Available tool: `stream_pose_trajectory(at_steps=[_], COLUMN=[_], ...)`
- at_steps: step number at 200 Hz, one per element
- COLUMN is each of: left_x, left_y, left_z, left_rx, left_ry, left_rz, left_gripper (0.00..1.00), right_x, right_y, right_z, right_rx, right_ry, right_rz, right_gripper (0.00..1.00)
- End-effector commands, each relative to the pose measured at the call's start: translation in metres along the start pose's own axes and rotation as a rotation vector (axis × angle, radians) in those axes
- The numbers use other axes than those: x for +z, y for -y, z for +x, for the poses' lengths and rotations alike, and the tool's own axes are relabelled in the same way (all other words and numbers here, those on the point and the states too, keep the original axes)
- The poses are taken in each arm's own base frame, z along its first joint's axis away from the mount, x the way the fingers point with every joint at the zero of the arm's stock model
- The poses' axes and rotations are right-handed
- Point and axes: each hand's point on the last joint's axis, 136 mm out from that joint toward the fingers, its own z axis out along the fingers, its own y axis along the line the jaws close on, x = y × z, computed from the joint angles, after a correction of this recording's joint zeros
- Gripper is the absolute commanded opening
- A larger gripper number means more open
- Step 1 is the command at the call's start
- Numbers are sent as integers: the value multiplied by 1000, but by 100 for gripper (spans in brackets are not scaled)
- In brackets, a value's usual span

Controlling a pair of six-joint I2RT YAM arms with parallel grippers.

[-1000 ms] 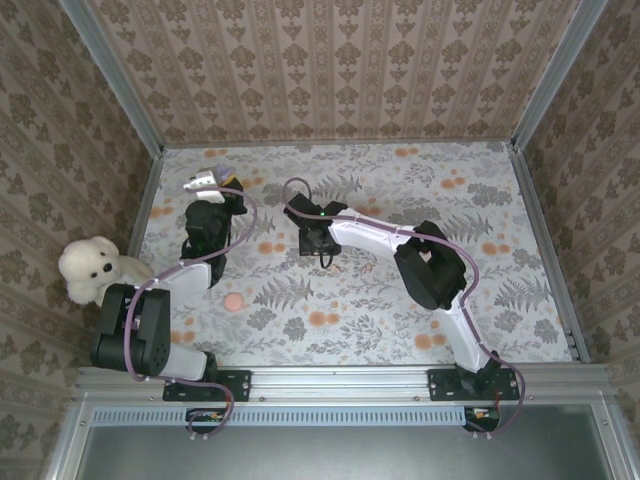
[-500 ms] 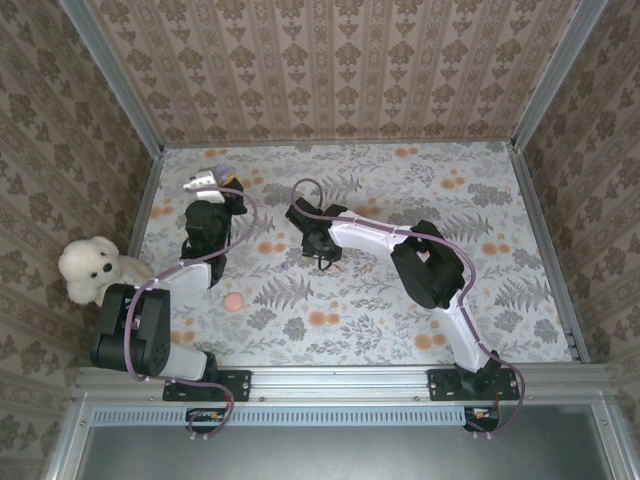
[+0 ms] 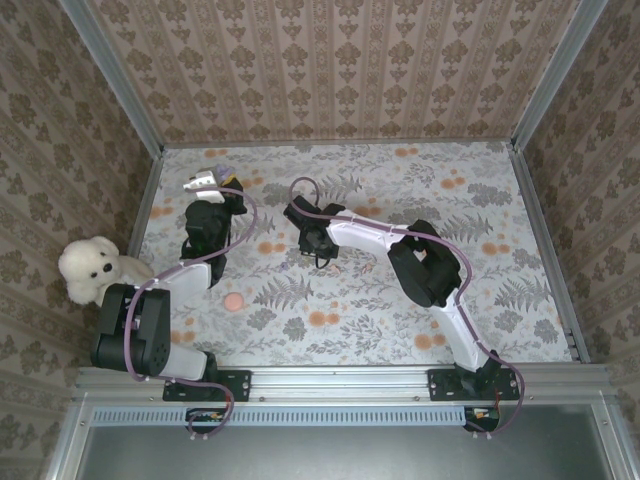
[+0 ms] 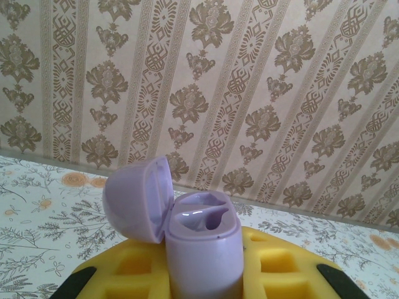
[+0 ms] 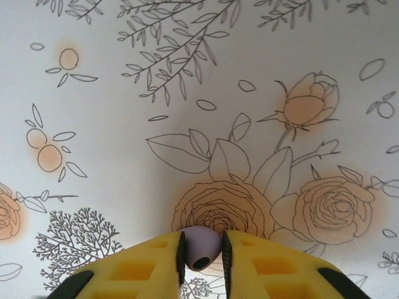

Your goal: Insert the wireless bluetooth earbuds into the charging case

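- Slippage first: right end effector [image 5: 202, 254] pinching the lilac earbud [image 5: 199, 243] right at the pad tips, low over the table [image 5: 124, 124]. Looks like a shallow hold on a smooth, rounded thing, so could squirt out on the lift.
- Can't tell from the right wrist view which way the stem points. Might be gripped at an odd angle, and would then jam at the socket rather than seat.
- Left end effector [image 4: 202, 277] clamped on the charging case [image 4: 202, 240], upright near the far-left corner of the table, lid [image 4: 138, 198] flipped open. Could twist in the pads if pushed down off-centre.
- Lid hanging out to one side, so easy to clip on the approach and knock shut.
- Well apart for now, case and bud, so plenty of travel to drop it in, and no fun hunting for a tiny bud on that busy floral pattern.
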Motion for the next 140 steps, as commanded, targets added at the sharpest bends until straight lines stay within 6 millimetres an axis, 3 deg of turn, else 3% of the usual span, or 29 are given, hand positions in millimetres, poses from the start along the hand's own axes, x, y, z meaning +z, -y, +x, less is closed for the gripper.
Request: stream_pose_trajectory(at_steps=[1, 99, 140], left_x=[0, 1, 1], left_y=[5, 7, 8], left_z=[-12, -14, -14], left_rx=[-9, -21, -22], left_ry=[43, 42, 42], left_rz=[13, 21, 24], left_gripper=[0, 0, 0], right_x=[11, -5, -8], right_y=[3, 2, 6], right_z=[5, -4, -7], right_rx=[-102, -785, -803], right_ry=[-54, -35, -67], right_rz=[8, -3, -36], right_gripper=[23, 24, 32])
